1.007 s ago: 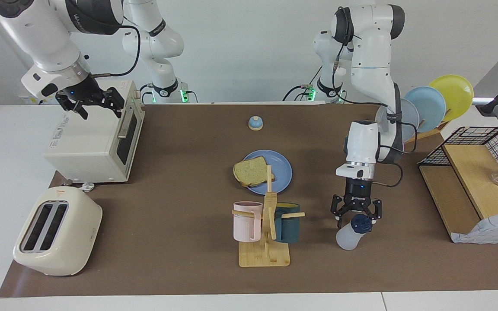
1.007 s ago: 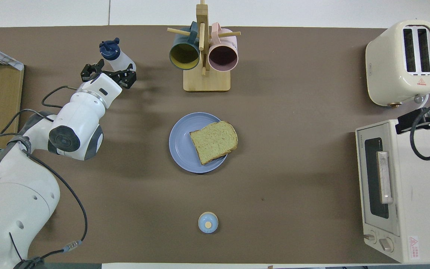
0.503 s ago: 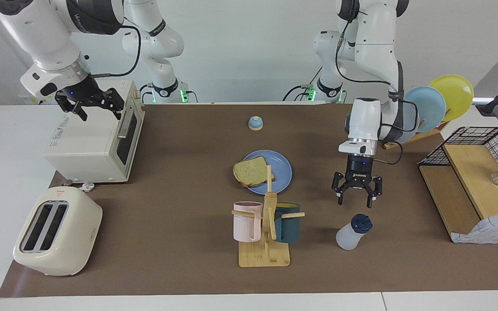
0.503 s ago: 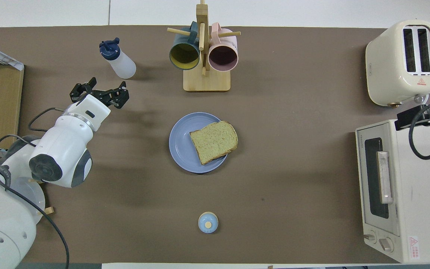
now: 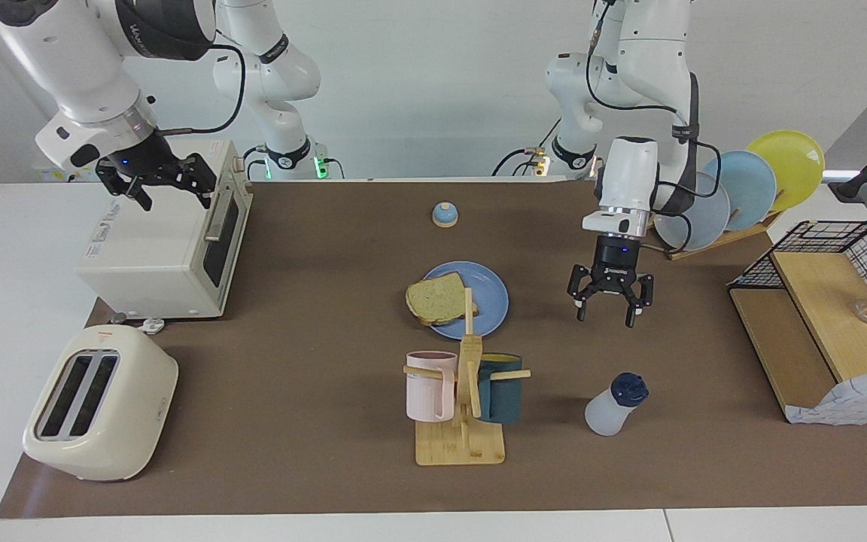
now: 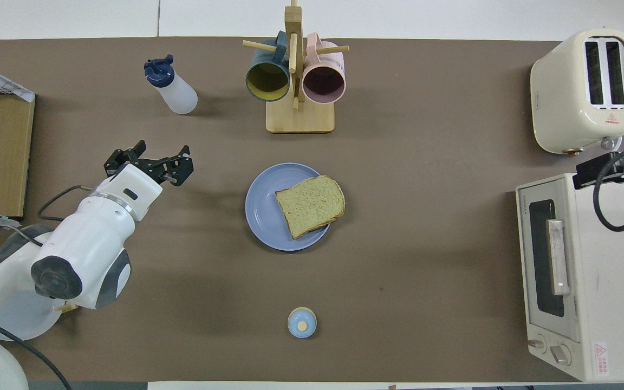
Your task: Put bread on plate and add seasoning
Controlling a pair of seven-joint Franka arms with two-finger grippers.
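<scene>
The bread [image 5: 433,299] lies on the blue plate [image 5: 492,295] at the mat's middle, overhanging the rim toward the right arm's end; both also show in the overhead view, the bread [image 6: 310,205] and the plate [image 6: 262,208]. The seasoning bottle [image 5: 614,406] stands alone on the mat, farther from the robots, toward the left arm's end, and also shows in the overhead view [image 6: 173,88]. My left gripper [image 5: 605,318] hangs open and empty above the mat between plate and bottle, apart from both. My right gripper [image 5: 176,197] waits open over the toaster oven [image 5: 162,248].
A wooden mug tree [image 5: 463,399] with a pink and a teal mug stands beside the bottle. A cream toaster [image 5: 98,403], a blue-domed bell [image 5: 445,214], a rack of upright plates [image 5: 742,188] and a wire-and-wood shelf [image 5: 817,324] ring the mat.
My left gripper has lifted away from the bottle and drawn back toward the robots, still open. The bottle stays standing where it was. The right arm has not moved.
</scene>
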